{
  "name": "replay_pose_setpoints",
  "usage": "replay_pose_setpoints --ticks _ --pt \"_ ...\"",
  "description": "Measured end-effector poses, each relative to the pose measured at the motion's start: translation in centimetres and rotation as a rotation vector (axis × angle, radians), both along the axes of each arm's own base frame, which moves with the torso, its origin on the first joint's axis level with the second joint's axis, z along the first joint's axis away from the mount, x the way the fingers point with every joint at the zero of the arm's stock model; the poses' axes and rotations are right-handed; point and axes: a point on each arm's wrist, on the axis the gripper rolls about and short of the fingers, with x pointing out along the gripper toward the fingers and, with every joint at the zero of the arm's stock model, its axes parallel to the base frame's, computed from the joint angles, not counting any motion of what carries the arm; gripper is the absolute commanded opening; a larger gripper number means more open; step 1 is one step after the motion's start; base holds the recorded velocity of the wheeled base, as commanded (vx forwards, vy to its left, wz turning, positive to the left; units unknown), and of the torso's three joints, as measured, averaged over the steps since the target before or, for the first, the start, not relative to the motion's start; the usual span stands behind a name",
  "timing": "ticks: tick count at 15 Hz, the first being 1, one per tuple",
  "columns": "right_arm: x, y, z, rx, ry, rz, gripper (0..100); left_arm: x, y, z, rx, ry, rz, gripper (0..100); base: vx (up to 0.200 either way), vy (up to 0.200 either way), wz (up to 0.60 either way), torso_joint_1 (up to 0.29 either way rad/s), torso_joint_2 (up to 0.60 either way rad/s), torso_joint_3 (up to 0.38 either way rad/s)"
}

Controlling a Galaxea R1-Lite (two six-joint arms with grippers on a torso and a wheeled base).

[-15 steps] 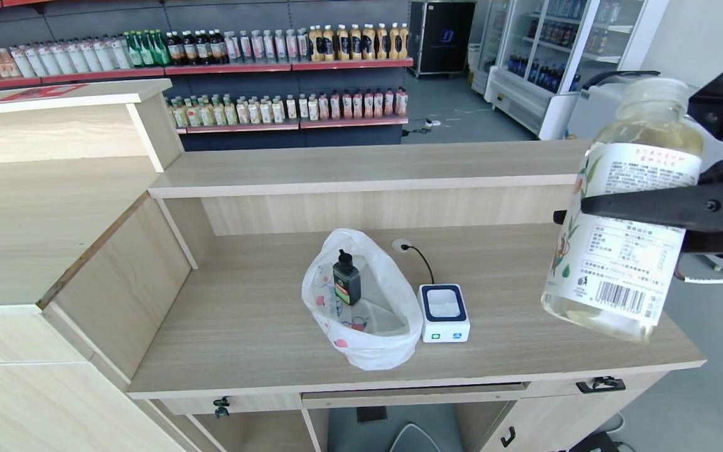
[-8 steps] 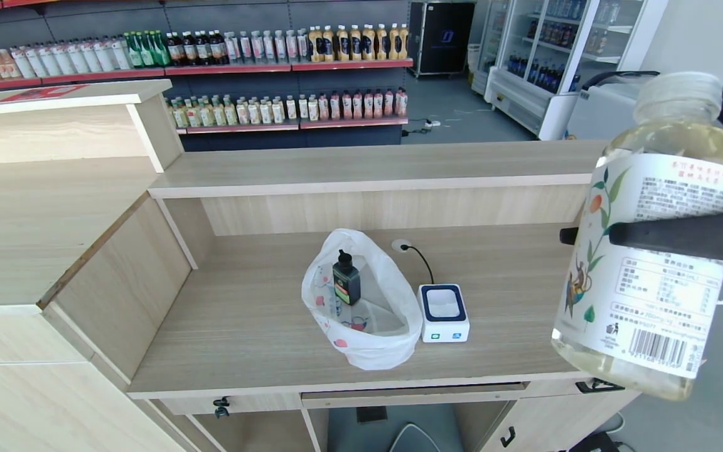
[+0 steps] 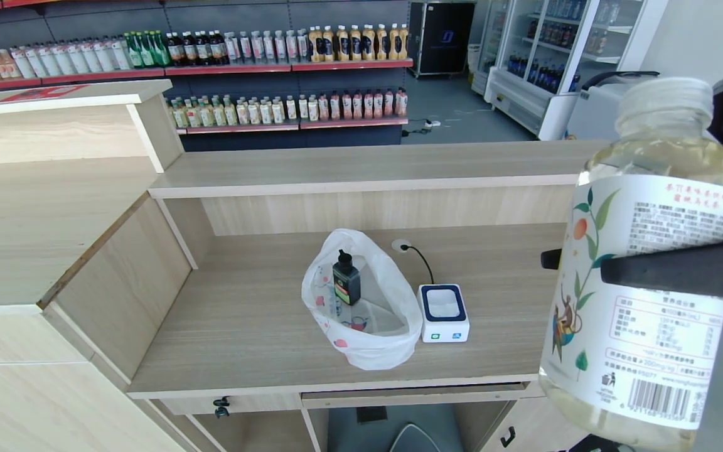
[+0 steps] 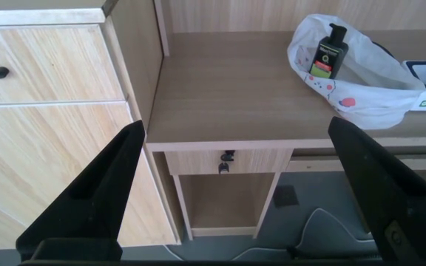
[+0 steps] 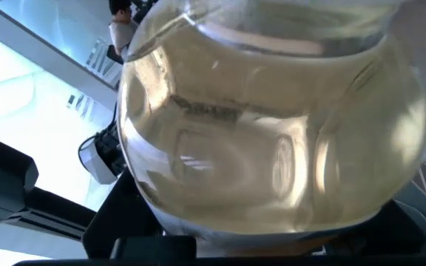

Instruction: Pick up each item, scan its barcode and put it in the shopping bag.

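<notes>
In the head view the right gripper (image 3: 578, 267) is clamped across the middle of the drink bottle (image 3: 656, 213). It holds the bottle in the air off the front right corner of the countertop (image 3: 242, 326), long axis close to upright, cap up, with the barcode low on the label and facing back toward the robot. The scanner (image 3: 444, 312) sits near the middle of the countertop, window up, well apart from the bottle and to its left. It is just beside the right wall of the shopping bag (image 3: 368, 351), which already holds a dark bottle (image 3: 346, 279). The right arm is therefore the nearer one, and the barcode would probably need turning down toward that window. In the left wrist view the left gripper (image 4: 237, 124) hangs before the front edge with fingers spread wide and nothing between them, the bag far off. In the right wrist view the bottle's pale body sits gripped between the fingers.
</notes>
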Motion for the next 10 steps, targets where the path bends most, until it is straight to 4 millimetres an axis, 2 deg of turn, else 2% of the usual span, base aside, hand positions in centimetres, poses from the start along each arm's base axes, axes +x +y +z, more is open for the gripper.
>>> replay_pose_setpoints --ticks 10 --pt "1.2 1.0 -0.1 -0.008 0.021 0.020 0 0.0 0.0 0.0 0.000 0.000 0.000 100 0.000 0.000 0.00 0.000 0.00 0.000"
